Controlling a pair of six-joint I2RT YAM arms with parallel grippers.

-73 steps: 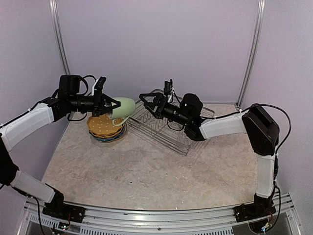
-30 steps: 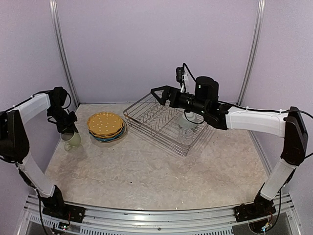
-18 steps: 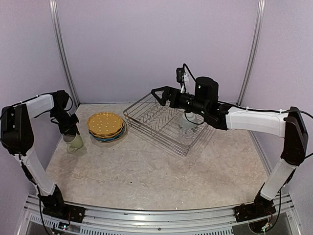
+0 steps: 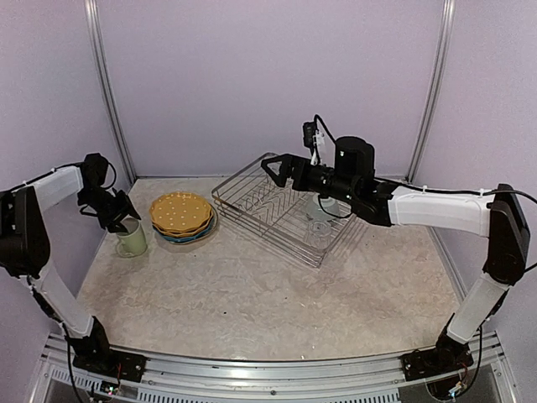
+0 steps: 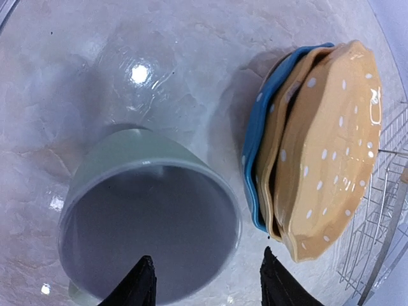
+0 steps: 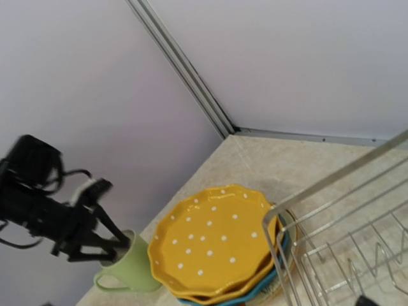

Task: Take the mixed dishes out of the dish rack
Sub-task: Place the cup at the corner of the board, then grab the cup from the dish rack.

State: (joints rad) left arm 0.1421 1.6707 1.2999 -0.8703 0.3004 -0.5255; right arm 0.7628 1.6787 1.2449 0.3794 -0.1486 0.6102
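The pale green mug (image 4: pixel 132 240) stands upright on the table, left of a stack of plates. An orange white-dotted plate (image 4: pixel 179 211) tops that stack, with a blue plate (image 5: pixel 257 159) under the orange ones (image 5: pixel 331 146). My left gripper (image 4: pixel 124 222) hangs just over the mug (image 5: pixel 150 217) and is open: one finger is inside the rim, the other outside it. My right gripper (image 4: pixel 275 168) hovers open and empty over the far left corner of the dish rack (image 4: pixel 252 195). A clear glass dish (image 4: pixel 321 222) sits in the rack, partly hidden by the right arm.
The side wall stands close to the left of the mug (image 6: pixel 124 271). The plate stack (image 6: pixel 217 242) nearly touches the rack's left corner (image 6: pixel 331 223). The right forearm reaches across above the rack from the right.
The mug, tilted in my left gripper a second ago, now stands upright and the left jaws have spread apart. The right gripper has shifted slightly over the rack.
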